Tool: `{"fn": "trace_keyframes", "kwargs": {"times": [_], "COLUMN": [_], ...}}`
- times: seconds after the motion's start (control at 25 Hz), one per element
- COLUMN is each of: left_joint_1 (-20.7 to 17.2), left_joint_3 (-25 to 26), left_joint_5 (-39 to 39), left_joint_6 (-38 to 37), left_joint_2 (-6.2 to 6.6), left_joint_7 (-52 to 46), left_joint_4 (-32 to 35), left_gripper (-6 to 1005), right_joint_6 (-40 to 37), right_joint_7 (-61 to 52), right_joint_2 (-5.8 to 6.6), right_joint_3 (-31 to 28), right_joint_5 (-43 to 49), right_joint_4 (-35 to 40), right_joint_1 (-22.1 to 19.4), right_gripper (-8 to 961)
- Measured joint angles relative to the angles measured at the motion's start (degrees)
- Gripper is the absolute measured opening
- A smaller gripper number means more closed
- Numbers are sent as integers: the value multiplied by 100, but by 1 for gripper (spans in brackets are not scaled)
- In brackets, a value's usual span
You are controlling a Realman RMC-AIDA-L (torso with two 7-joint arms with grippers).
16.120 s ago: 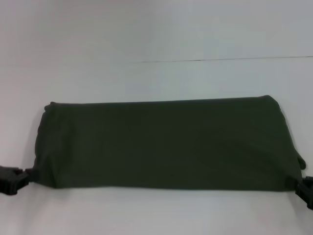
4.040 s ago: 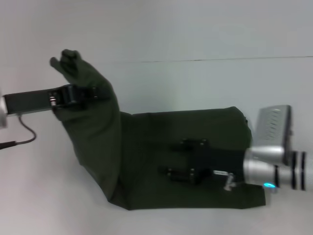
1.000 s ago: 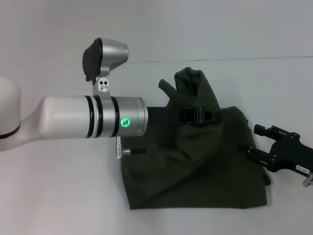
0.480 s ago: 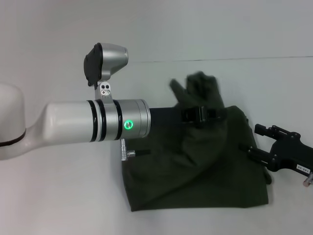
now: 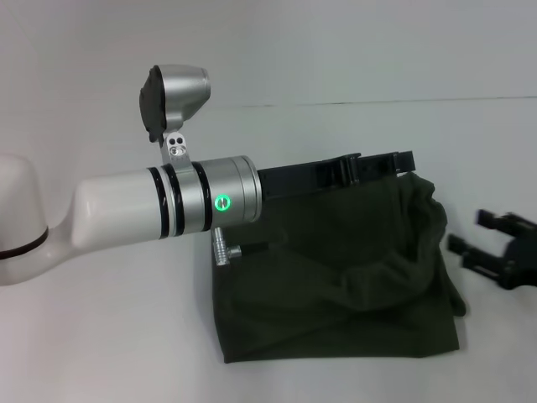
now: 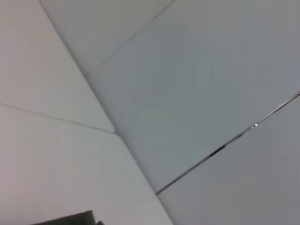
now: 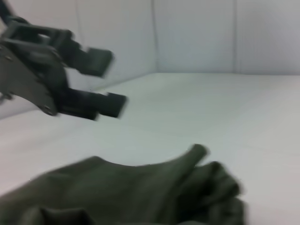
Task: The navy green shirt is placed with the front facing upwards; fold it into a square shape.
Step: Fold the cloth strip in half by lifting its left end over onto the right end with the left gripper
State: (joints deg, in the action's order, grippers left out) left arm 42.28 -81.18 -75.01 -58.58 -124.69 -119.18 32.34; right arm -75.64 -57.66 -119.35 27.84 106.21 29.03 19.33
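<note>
The shirt [image 5: 336,285] is lying folded over itself on the white table [image 5: 101,353], its right edge rumpled. The left gripper [image 5: 401,159] is hovering above its far edge, fingers apart and empty. The right gripper [image 5: 480,231] is sitting just beside the shirt's right edge, fingers spread.

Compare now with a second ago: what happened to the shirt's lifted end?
The left tool has let go: its fingers stand open and empty, and the raised end has dropped onto the navy green shirt, lying rumpled. The right tool, open, has backed off rightward. The shirt's near edge stayed put.
</note>
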Motion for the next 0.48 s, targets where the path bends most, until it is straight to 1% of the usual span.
{"fn": "trace_keyframes", "kwargs": {"times": [0.12,0.24,0.32,0.36,0.48], "left_joint_1": [-8,-59,-88,-95,-143], "left_joint_3": [36,130,200,219,272], "left_joint_5": [7,9,10,11,13], "left_joint_6": [8,-6,-19,-22,-38], "left_joint_2": [15,28,34,39,50], "left_joint_7": [14,96,157,167,224], "left_joint_4": [0,2,10,12,19], "left_gripper": [536,670,757,799,925], "right_joint_6": [-146,-651,-1076,-1252,-1390], "right_joint_7": [-228,-305,-314,-339,-497], "right_joint_2": [3,22,21,-1,-47], "right_joint_3": [-201,-322,-320,-283,-67], "right_joint_5": [1,-12,-9,4,14], "right_joint_4": [457,735,877,942,977], "right_joint_1": [-255,-386,-390,-363,-219], "right_gripper": [732,732,732,731,732]}}
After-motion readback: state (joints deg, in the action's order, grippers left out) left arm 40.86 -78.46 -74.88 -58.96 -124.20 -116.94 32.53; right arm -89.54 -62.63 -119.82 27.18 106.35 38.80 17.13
